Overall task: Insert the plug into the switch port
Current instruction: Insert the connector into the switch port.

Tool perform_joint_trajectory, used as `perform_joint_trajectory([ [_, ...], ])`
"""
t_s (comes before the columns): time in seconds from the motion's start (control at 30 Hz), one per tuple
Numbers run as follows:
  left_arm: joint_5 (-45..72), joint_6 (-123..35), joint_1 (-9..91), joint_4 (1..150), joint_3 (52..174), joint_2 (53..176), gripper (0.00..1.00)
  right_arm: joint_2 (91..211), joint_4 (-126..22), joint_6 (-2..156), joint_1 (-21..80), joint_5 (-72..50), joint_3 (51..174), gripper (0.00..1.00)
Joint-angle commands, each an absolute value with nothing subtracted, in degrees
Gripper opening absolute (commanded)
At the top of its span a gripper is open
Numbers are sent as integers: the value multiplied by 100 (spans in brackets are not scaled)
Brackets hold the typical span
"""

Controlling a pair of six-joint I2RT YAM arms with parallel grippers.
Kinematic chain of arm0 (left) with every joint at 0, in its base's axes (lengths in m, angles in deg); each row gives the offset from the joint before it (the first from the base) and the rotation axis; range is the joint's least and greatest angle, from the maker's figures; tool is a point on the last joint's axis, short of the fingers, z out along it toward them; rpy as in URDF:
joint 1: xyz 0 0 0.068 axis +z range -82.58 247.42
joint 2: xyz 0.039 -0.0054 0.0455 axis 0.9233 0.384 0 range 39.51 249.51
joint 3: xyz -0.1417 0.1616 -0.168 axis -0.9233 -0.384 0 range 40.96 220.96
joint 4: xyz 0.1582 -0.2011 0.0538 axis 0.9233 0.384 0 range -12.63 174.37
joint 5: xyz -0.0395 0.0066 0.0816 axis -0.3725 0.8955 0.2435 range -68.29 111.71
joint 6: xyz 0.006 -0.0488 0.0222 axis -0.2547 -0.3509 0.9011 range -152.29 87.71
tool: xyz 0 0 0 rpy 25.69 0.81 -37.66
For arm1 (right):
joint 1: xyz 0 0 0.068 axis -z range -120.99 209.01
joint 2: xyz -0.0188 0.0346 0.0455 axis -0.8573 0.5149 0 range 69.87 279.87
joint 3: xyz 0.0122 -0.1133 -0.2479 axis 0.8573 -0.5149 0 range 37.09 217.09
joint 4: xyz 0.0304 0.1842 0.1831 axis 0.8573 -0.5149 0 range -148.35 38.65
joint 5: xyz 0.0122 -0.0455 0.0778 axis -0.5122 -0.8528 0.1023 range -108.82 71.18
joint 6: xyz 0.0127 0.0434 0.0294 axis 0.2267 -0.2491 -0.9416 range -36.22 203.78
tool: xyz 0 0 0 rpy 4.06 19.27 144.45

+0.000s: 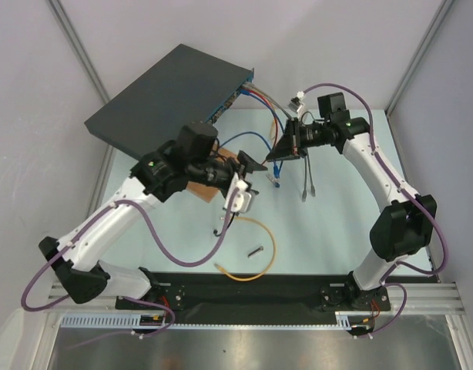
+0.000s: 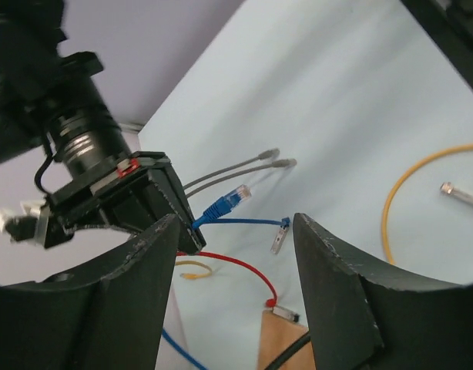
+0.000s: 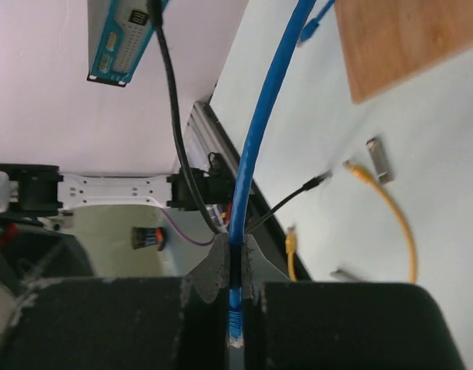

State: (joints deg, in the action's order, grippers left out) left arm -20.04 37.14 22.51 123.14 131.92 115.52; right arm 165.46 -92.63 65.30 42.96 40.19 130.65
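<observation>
The switch [image 1: 171,96] is a dark flat box at the back left, tilted, its blue port face [image 3: 125,38] turned toward the table. My right gripper [image 1: 286,150] is shut on a blue cable just behind its plug [image 2: 230,200]. The plug's clear tip sticks out past the fingers, above the table. In the right wrist view the cable runs up from between the pressed pads [image 3: 221,266], and the plug [image 3: 235,324] sits low between them. My left gripper [image 2: 236,262] is open with nothing between its fingers. It faces the held plug from close by, to that plug's left [image 1: 256,163].
A brown wooden board [image 1: 213,183] lies under the left arm. Red and orange cables [image 1: 259,96] lead from the switch's ports. Loose on the table lie a yellow cable [image 1: 263,247], two grey cables [image 1: 307,185], another blue cable end [image 2: 279,235] and a small metal piece [image 1: 256,250].
</observation>
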Motion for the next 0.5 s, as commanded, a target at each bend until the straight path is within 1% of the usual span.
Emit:
perform_joint_trajectory([
  [0.0, -1723, 5286, 1979, 12097, 12895, 11694, 65, 16286, -9530, 5855, 4231, 4235, 12911, 0],
  [0.17, -1450, 5981, 1609, 11903, 12561, 11878, 61, 16154, -9591, 5811, 4117, 4218, 12814, 0],
  [0.47, -650, 6561, 1231, 11244, 11972, 12080, 60, 16022, -9819, 6075, 3880, 4042, 12735, 0],
])
